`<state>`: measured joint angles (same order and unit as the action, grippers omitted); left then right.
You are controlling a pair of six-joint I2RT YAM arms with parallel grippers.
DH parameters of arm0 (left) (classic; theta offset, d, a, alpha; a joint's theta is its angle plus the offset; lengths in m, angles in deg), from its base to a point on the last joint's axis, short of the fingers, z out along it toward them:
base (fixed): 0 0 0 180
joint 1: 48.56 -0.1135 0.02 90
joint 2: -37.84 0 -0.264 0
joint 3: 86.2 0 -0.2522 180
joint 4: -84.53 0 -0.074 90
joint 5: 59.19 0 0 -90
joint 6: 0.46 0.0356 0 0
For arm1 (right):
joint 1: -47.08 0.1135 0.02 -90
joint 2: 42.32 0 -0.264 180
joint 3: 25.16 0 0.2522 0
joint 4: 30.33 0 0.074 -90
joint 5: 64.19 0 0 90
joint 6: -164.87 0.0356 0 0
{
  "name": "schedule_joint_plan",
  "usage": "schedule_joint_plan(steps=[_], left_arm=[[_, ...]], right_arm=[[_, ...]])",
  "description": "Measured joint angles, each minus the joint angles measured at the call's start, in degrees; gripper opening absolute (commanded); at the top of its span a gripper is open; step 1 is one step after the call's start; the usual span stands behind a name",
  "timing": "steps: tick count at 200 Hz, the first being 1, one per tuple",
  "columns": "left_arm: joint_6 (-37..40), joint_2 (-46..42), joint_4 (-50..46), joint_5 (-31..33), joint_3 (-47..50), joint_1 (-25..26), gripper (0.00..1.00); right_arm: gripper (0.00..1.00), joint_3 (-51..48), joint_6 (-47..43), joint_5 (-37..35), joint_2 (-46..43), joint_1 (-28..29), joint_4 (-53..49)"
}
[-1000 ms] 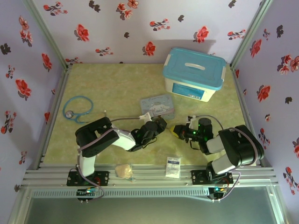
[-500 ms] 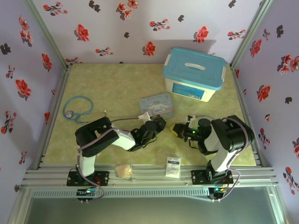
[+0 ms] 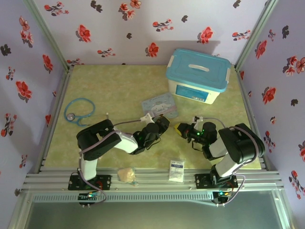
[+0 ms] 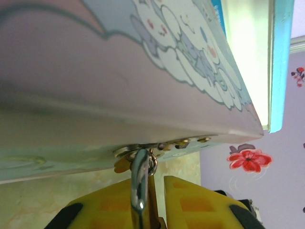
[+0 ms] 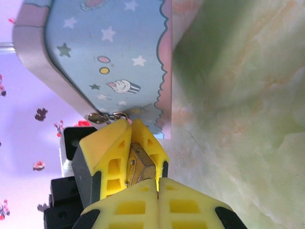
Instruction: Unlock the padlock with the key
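Your left gripper is squeezing the padlock (image 5: 139, 168) by the blue tin's (image 5: 119, 43) near side; your right gripper is shut, tips at the padlock's body.

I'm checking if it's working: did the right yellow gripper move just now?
Yes, a little: the right gripper slid away from the white sachet, toward the cartoon tin.

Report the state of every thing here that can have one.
left end effector: shut on the padlock.
right end effector: shut, tips at the padlock's body.
padlock: gripped; locked or unlocked cannot be told.
tin: closed.
storage box: lid on.
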<state>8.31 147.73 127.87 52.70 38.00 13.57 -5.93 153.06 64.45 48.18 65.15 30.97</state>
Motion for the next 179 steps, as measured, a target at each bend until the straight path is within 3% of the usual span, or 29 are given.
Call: schedule_joint_plan(steps=[111, 138, 179], left_arm=[[-1.4, 0.0, 2.0, 0.7, 0.0, 0.0, 0.00], [-1.9, 0.0, 2.1, 0.2, -0.1, 0.1, 0.00], [-3.1, 0.1, 2.1, -0.9, -0.9, 0.5, 0.00]], right_arm=[[0.00, -1.5, 11.5, -17.8, -4.9, 8.1, -2.5], [0.00, -2.2, 11.4, -24.0, -12.9, 11.3, -10.5], [0.00, -1.9, 8.1, -32.9, -33.9, 16.6, -33.4]])
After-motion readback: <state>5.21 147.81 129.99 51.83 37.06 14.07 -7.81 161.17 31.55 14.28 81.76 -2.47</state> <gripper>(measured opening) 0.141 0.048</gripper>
